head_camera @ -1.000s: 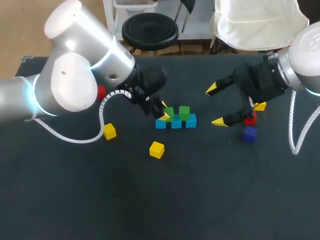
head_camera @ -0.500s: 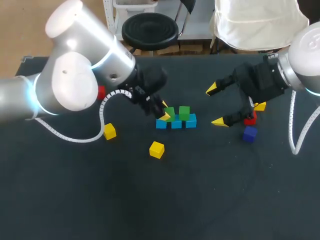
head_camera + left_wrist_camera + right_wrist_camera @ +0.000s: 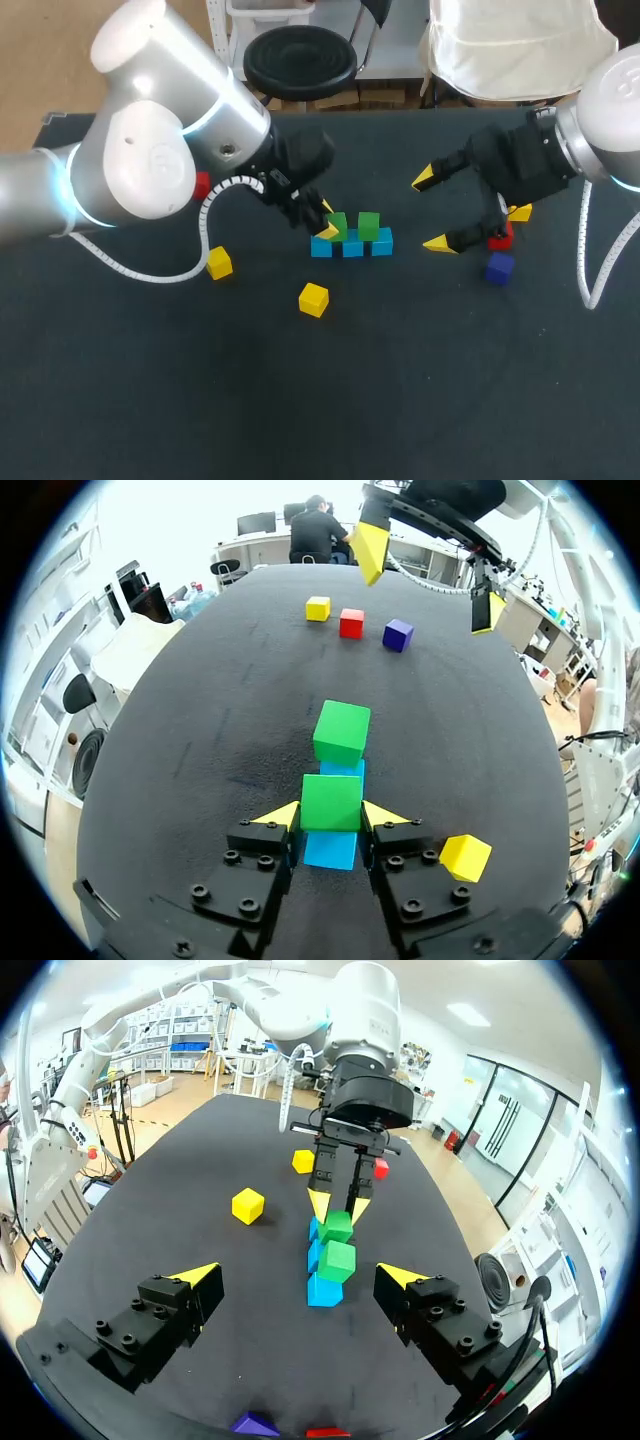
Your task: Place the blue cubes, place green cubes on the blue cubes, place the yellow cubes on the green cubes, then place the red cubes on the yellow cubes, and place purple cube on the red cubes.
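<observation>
I'm on the green layer of the stack. In the head view the row of three blue cubes lies just above the middle of the frame, and the right green cube already sits on top of it. My left gripper reaches in from the upper left. As far as the left wrist view shows, its two yellow tips press the left green cube from both sides, so I read it as clamped on that cube. The cube rests on the blue row, close beside its green neighbour. My right gripper hangs to the right of the stack, fingers spread wide with nothing between them. Two yellow cubes lie below and to the left of the stack. A third sits at the right edge of the work area, near a red cube and the purple cube. I judge the placement all but done. The next move is to part the left fingers evenly and lift straight off, so neither tip drags the green cube off the row, and then to fetch a yellow cube.
</observation>
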